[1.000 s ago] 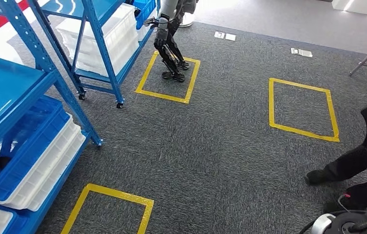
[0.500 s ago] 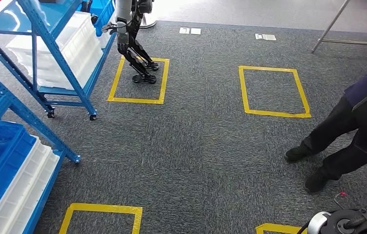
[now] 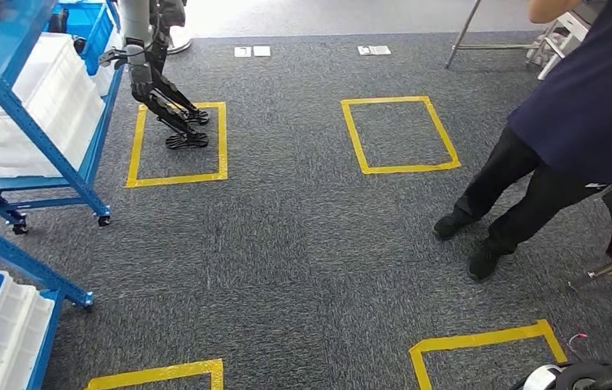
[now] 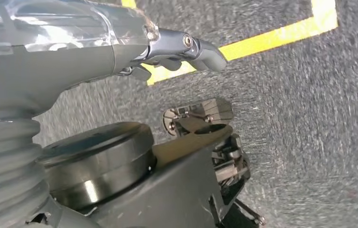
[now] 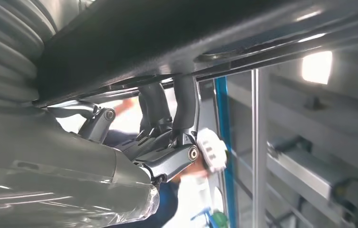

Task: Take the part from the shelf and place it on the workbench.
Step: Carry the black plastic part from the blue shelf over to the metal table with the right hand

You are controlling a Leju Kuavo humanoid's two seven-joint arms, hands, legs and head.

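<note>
**Item: part.** Small white ribbed object [image 5: 211,149], apparently moulded plastic, in the background beyond a bent finger knuckle of the right hand [image 5: 167,142]. Blurred, so its identity as the part is a judgement and not certain.

**Handling (judged).** Light and rigid, with a smooth and probably slippery skin. It is unlikely to be fragile but easy to drop. Best taken across its body, thumb on one face and fingers on the opposite face, rather than by an edge.

**Right hand.** The dark fingers curl in beside the thumb. They are not clamped on the white object, which is beyond them.

**Left hand [image 4: 177,52].** Hangs over the floor with the thumb standing away from the fingers and nothing in it.

**Landmark: blue steel wheeled shelf rack [image 3: 36,136].**
- On its tiers: stacked white plastic bins [image 3: 50,89].
- At its far end: a blue plastic bin [image 3: 91,20].
- Just beside its open side: a second silver-and-black humanoid robot [image 3: 152,81], standing inside a yellow tape square [image 3: 134,146].
- Under and around the rack: grey carpet floor [image 3: 302,236].
- Well apart from the rack, across the carpet: a person in a dark navy top and black trousers [image 3: 595,106].

**Progress (judged).** The head view looks over open carpet, so the carry to the worktop and the set-down are not yet done.
</note>
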